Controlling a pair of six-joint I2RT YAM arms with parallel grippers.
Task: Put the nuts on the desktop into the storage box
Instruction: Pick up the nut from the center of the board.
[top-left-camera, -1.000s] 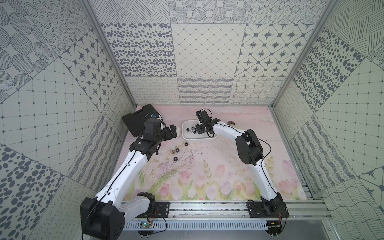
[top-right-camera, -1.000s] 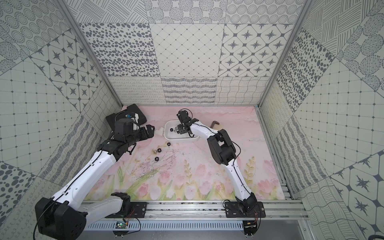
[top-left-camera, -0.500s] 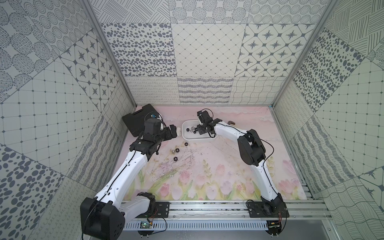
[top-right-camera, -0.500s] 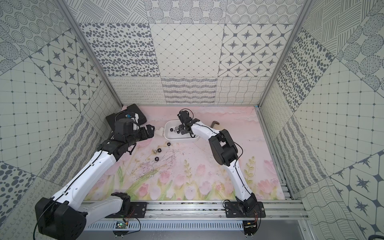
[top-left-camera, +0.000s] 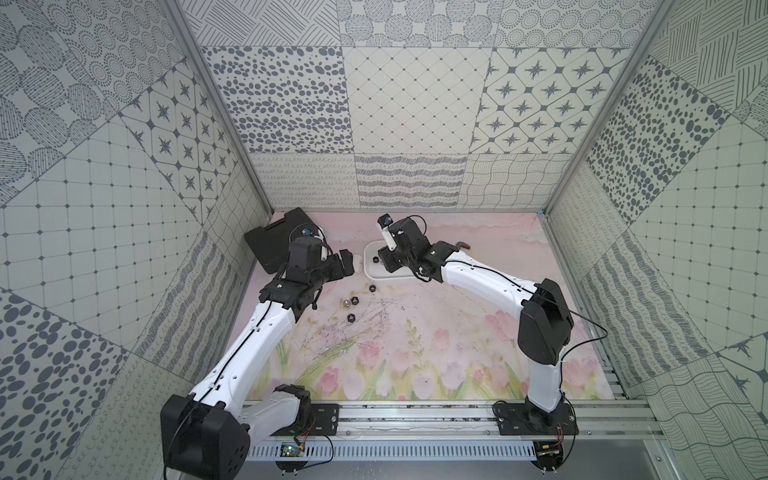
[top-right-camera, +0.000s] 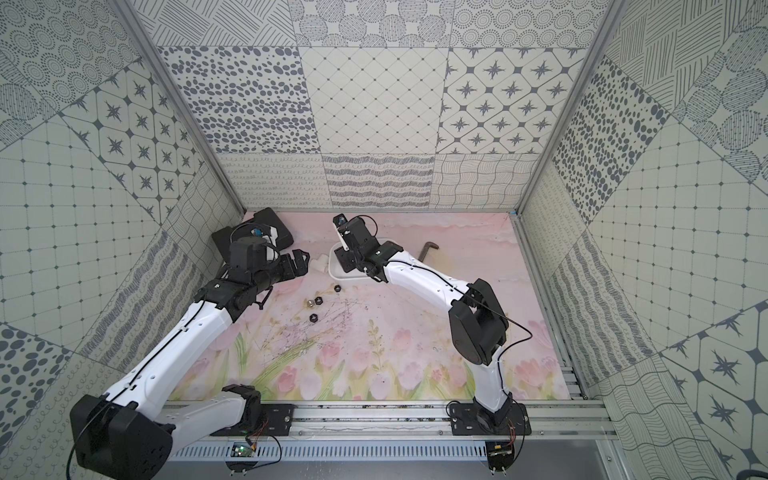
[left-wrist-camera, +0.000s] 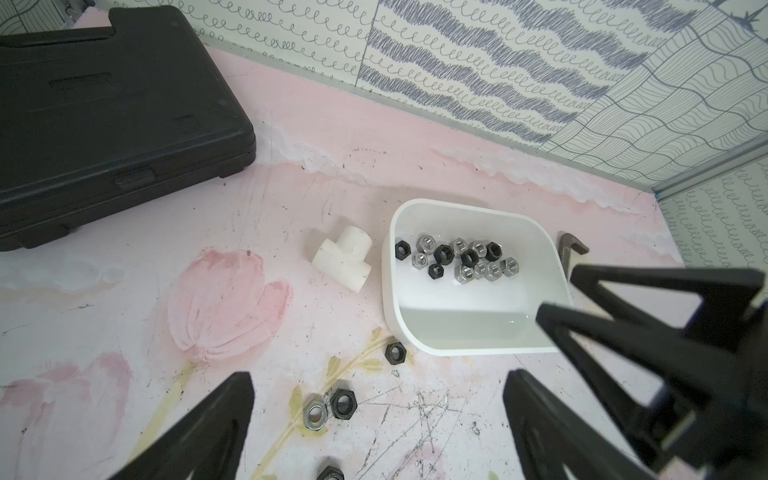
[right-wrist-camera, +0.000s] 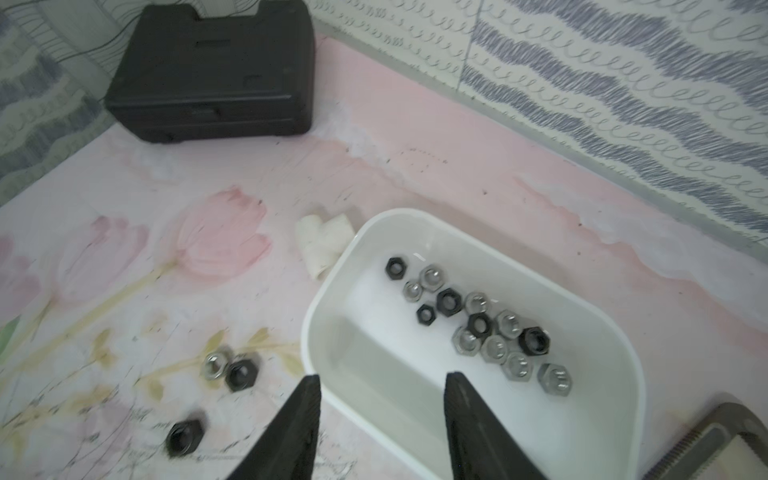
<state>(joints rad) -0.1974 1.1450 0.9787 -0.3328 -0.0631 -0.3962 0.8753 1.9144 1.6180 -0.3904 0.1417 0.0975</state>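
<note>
R arm elbow-up, wrist tipped down, black two-finger tool (right-wrist-camera: 382, 376) open & empty over near rim of shallow white rectangular storage box (right-wrist-camera: 386, 409); small black/silver hex metal nuts (right-wrist-camera: 478, 325) lie inside just ahead, few more on pink tulip-print table (right-wrist-camera: 415, 174) to tool's left.

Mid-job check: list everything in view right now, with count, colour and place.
Boxed nuts: 13, five black and eight silver, spread along most of the box's length
Loose nuts: 4, three black and one silver, on the desktop near the box
Box: 1, white, far middle
T fitting: 1, white, beside the box
Hex key: 1, dark, at the box's other side
Case: 1, black, far left corner
Desktop: 1, pink floral
Left gripper: 1, black, open and empty, by the loose nuts
Right gripper: 1, black, open and empty, over the box's edge
</note>
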